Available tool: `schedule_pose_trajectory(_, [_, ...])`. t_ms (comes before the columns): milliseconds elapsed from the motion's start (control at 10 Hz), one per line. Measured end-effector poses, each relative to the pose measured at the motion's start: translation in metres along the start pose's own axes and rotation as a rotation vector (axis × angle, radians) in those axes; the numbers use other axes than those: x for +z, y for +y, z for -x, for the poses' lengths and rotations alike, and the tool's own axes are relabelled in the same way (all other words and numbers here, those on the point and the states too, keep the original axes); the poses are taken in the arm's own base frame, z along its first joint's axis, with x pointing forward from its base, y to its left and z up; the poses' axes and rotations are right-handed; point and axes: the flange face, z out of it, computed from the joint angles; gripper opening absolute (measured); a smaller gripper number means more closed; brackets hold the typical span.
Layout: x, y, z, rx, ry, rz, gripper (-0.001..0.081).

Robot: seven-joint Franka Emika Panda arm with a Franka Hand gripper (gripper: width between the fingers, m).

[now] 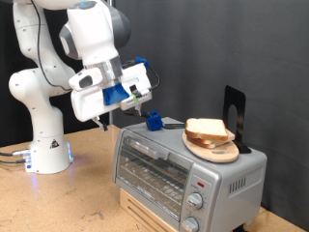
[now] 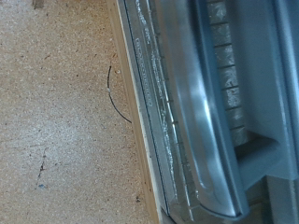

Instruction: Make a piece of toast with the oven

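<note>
— The piece of toast (image 1: 210, 130), is it anywhere near the pincer (image 1: 102, 123)?

— No. The pincer hangs off the upper corner of the oven (image 1: 183, 167) on the exterior view's left, fingers pointing down, with nothing between them. They stand wide apart.

— And the bread?

— On a round wooden plate (image 1: 214, 147) on top of the oven, well apart from the pincer, toward the exterior view's right and about level with the fingertips. A small blue object (image 1: 153, 121) sits on the oven top between them.

— So what is the pincer nearest to?

— The oven's front. The wrist view looks down along the door handle (image 2: 194, 112), which runs lengthwise past the fingers, with the speckled desk (image 2: 61, 112) beside it. The door looks closed, I'd judge, and the bread has not gone in yet.
</note>
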Motion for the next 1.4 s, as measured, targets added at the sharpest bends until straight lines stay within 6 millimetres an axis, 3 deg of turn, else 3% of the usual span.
schedule_pose_trajectory(800, [0.07,0.018,0.006,-0.023,0.059,0.076,0.0808])
schedule_pose_trajectory(1400, [0.077,0.056,-0.029,-0.059,0.192,0.096,0.0808])
